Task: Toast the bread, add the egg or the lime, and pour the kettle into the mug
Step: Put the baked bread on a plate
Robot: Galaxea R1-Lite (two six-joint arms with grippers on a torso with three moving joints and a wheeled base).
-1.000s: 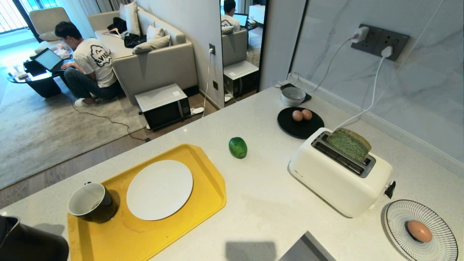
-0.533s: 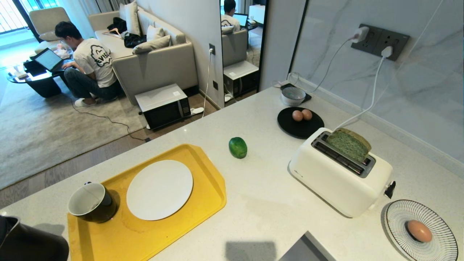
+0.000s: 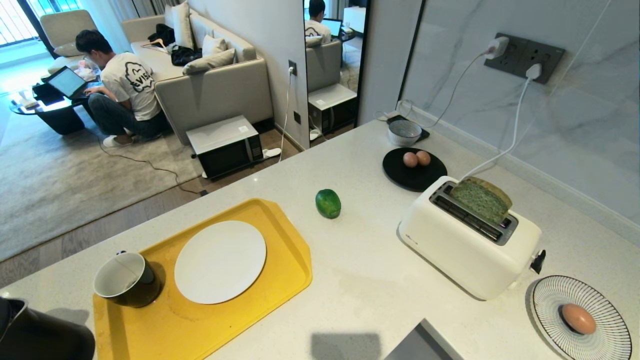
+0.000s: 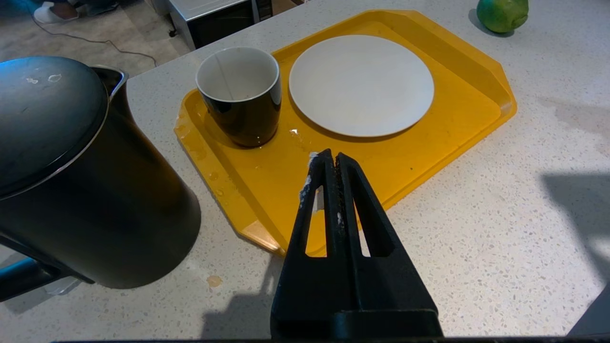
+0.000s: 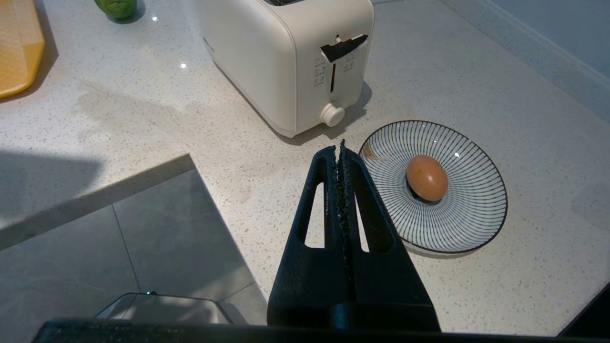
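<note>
- Bread (image 3: 481, 200): 1 green slice upright in the slot of the toaster (image 3: 467, 240), top half standing proud, leaning slightly.
- Toaster: white, right side of the counter (image 3: 370, 280), corded to a wall socket (image 3: 525, 57); lever (image 5: 343, 47) at the top of its track in the right wrist view.
- Egg (image 3: 578, 318): alone on a striped plate (image 3: 607, 330), near right corner, just beside the toaster.
- 2 more eggs (image 3: 416, 158): touching or nearly so, on a black plate (image 3: 415, 175) behind the toaster; grey bowl (image 3: 404, 132) further back.
- Lime (image 3: 328, 203): loose on the counter, between tray and toaster, apart from both.
- Tray (image 3: 280, 225): yellow, near left; carries a white plate (image 3: 220, 261), bare, and the mug (image 3: 127, 279).
- Mug: upright on the tray's left end, just beside the plate; interior white, seemingly empty, though the bottom is poorly seen.
- Kettle (image 4: 71, 181): off the tray, at the near left corner, lid on, well clear of the mug.
- Left gripper (image 4: 333, 159): clenched on nothing, hovering short of the tray, on its near side.
- Right gripper (image 5: 340, 152): clenched on nothing, hovering short of the toaster and striped plate, on their near side.
- Background: person (image 3: 125, 85) seated on the floor at a laptop (image 3: 67, 82); microwave (image 3: 225, 145) on the floor.
</note>
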